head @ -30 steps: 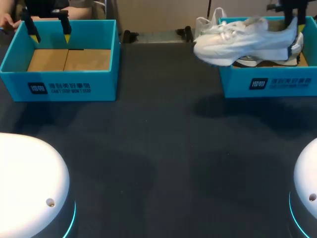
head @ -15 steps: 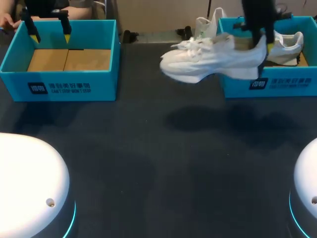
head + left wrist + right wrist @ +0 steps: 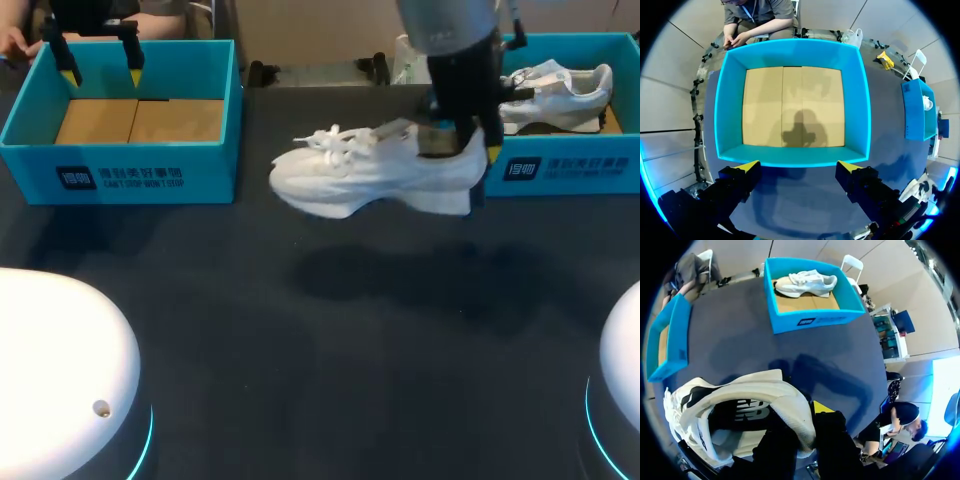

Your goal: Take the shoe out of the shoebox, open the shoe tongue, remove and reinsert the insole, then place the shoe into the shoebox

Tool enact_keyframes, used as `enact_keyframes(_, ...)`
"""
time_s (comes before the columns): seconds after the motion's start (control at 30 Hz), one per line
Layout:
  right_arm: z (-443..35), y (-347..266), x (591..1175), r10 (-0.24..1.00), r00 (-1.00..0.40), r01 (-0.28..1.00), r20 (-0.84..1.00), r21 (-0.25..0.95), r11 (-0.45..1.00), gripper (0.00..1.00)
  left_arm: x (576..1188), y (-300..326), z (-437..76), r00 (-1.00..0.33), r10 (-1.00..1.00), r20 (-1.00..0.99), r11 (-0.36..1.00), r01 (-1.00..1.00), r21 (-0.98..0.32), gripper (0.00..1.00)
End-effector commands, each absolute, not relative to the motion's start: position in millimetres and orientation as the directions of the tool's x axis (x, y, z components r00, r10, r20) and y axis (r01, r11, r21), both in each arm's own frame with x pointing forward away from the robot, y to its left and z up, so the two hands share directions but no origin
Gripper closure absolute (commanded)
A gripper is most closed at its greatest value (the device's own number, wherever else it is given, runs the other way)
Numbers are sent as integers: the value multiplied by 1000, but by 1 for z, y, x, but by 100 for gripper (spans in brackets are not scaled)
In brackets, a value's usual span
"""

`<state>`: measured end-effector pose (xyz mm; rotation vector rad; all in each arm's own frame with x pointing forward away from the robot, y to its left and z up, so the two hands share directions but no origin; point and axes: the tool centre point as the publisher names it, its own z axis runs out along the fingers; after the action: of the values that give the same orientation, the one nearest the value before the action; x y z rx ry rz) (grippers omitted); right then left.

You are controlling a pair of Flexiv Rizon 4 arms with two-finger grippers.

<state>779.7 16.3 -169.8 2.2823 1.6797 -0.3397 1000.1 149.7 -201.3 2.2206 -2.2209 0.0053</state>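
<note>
A white laced shoe [image 3: 370, 178] hangs above the dark table's middle, toe to the left. My right gripper [image 3: 462, 148] is shut on its heel collar. In the right wrist view the shoe [image 3: 735, 407] fills the space at the gripper [image 3: 802, 415], one yellow fingertip [image 3: 822, 406] showing outside the collar. A second white shoe [image 3: 556, 84] lies in the blue shoebox [image 3: 565, 168] at the back right. My left gripper [image 3: 100, 68] hovers open over the empty blue shoebox [image 3: 120, 170] at the back left; its view shows the cardboard floor [image 3: 792, 100] ahead of the gripper [image 3: 798, 167].
Both boxes stand along the table's far edge, the right box [image 3: 815, 317] and the left one [image 3: 670, 335] with dark mat between them. The two white arm bases [image 3: 60, 370] fill the near corners.
My right arm has carried the shoe out of the right shoebox, leftward and toward the table's middle. The left arm has stayed still.
</note>
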Motion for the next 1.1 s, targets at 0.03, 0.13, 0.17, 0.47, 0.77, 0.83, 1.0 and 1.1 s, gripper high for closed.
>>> enact_keyframes(0.03, -176, 33, 759, 895, 285, 958, -344, 110, -264, 100, 1000, 150, -201, 0, -1000, 2, 0, -1000, -1, 0)
enact_keyframes(0.13, -182, 42, 742, 894, 282, 959, -349, 101, -263, 100, 1000, 150, -201, 0, -1000, 2, 0, -1000, -1, 0)
enact_keyframes(0.17, -184, 45, 736, 893, 282, 959, -350, 102, -263, 100, 1000, 150, -201, 0, -1000, 2, 0, -1000, -1, 0)
enact_keyframes(0.47, -201, 61, 696, 885, 289, 956, -364, 74, -282, 100, 1000, 150, -201, 0, -1000, 2, 0, -1000, -1, 0)
enact_keyframes(0.77, -211, 66, 673, 899, 231, 971, -373, 32, -237, 100, 1000, 150, -201, 0, -1000, 2, 0, -1000, -1, 0)
enact_keyframes(0.83, -211, 66, 673, 899, 231, 971, -373, 32, -237, 100, 1000, 150, -201, 0, -1000, 2, 0, -1000, -1, 0)
enact_keyframes(1.0, -211, 66, 673, 899, 231, 971, -373, 32, -237, 100, 1000, 150, -201, 0, -1000, 2, 0, -1000, -1, 0)
enact_keyframes(1.1, -211, 66, 673, 899, 231, 971, -373, 32, -237, 100, 1000, 150, -201, 0, -1000, 2, 0, -1000, -1, 0)
